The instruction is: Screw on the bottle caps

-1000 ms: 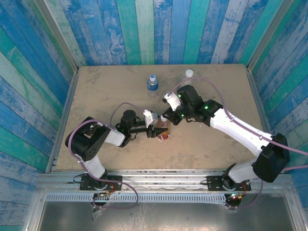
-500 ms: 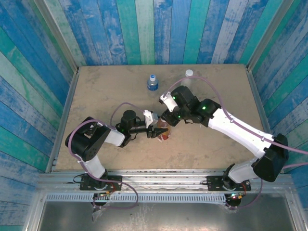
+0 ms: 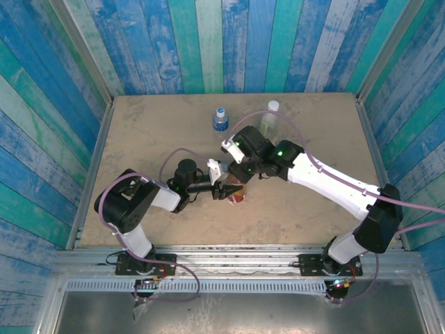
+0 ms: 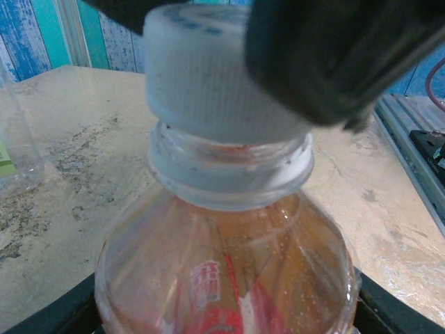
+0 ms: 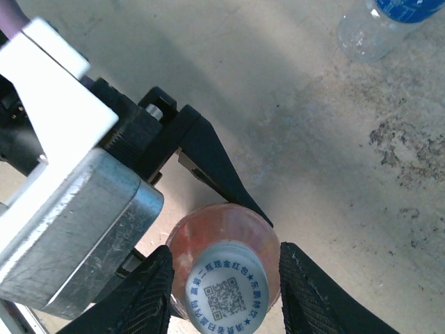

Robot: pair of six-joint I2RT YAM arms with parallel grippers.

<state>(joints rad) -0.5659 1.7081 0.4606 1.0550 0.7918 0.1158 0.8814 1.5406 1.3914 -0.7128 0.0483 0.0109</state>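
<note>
I'm looking at a sandy-beige tabletop [image 3: 139, 125], scuffed and stained, boxed in on three sides by walls [image 3: 208, 42] of blue and teal painted planks. A metal rail [image 3: 243, 256] runs along its near edge. The light is even.

The orange bottle [image 4: 222, 278] is clear, glossy plastic with a shiny red label, and the white cap [image 4: 208, 76] on its neck is matt plastic, finely ribbed round the sides. Under the bottle the table [image 4: 62, 160] is a rough, matt beige board mottled with dark scuffs. Beside the bottle the left gripper [image 3: 224, 191] has a dull brushed-metal body and matt black plastic jaws, and behind the bottle the walls [image 3: 208, 42] are worn painted wooden planks.
</note>
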